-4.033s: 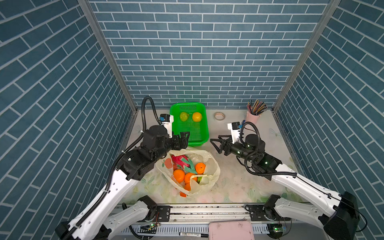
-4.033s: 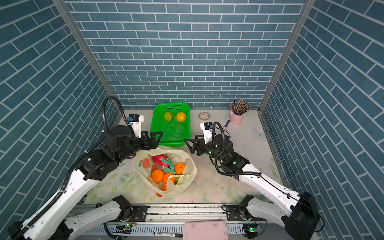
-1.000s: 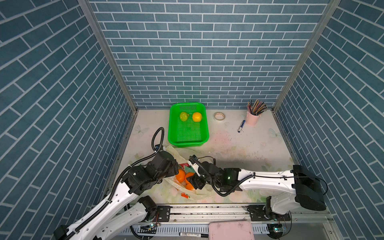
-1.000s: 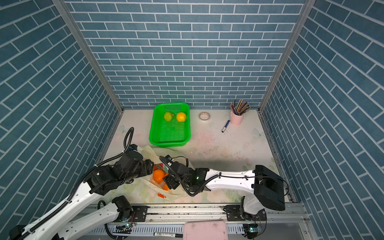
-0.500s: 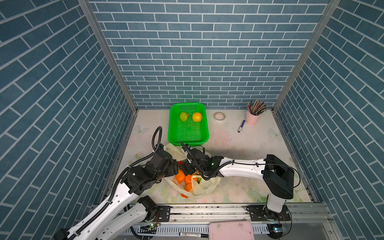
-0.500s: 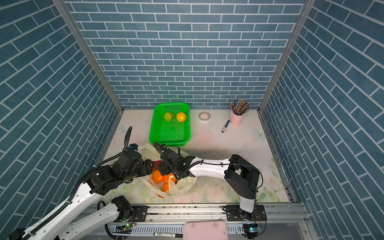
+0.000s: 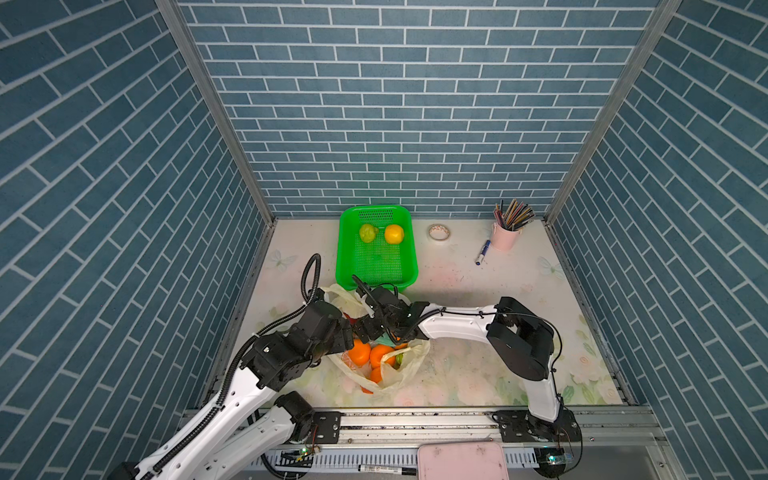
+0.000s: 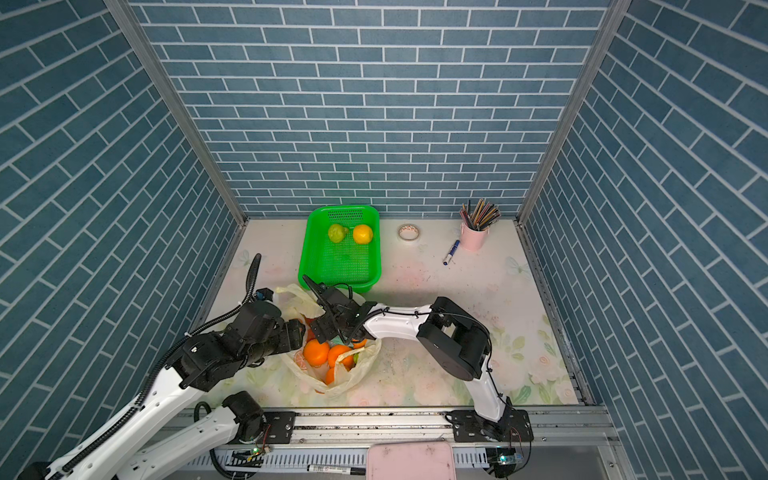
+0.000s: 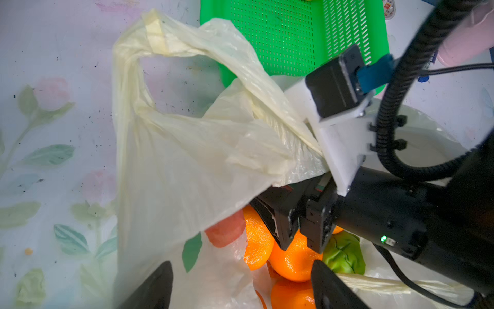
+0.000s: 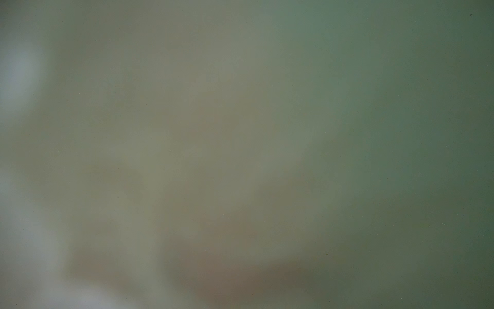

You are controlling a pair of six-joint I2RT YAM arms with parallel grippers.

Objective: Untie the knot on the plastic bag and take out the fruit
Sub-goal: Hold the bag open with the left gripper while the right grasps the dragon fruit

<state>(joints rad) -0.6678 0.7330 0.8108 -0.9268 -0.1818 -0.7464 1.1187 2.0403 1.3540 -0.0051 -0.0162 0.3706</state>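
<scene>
The plastic bag [image 7: 401, 374] lies mouth-open near the table's front left, pale yellow, with a handle loop [image 9: 133, 67] lying loose; the knot is out of view. Fruit fills the bag: oranges [image 7: 360, 353] [image 9: 294, 263] and a green piece [image 9: 344, 254]. My left gripper [image 9: 240, 286] is open at the bag's left edge, with bag film and oranges between its fingers [image 9: 155, 289]. My right gripper [image 9: 300, 247] reaches across into the bag's mouth, its tips wide apart just above an orange. The right wrist view is a blur of film. A green fruit [image 7: 368, 232] and a yellow fruit [image 7: 394, 234] lie in the basket.
The green basket [image 7: 376, 208] stands just behind the bag. A tape roll [image 7: 439, 232], a pen [image 7: 482, 252] and a pink cup of pencils [image 7: 505, 237] sit along the back right. Brick walls close three sides; a rail [image 7: 415, 419] runs along the front.
My right arm has swung its gripper from the bag's right side down to its mouth. The left gripper has come down to the bag's left edge.
</scene>
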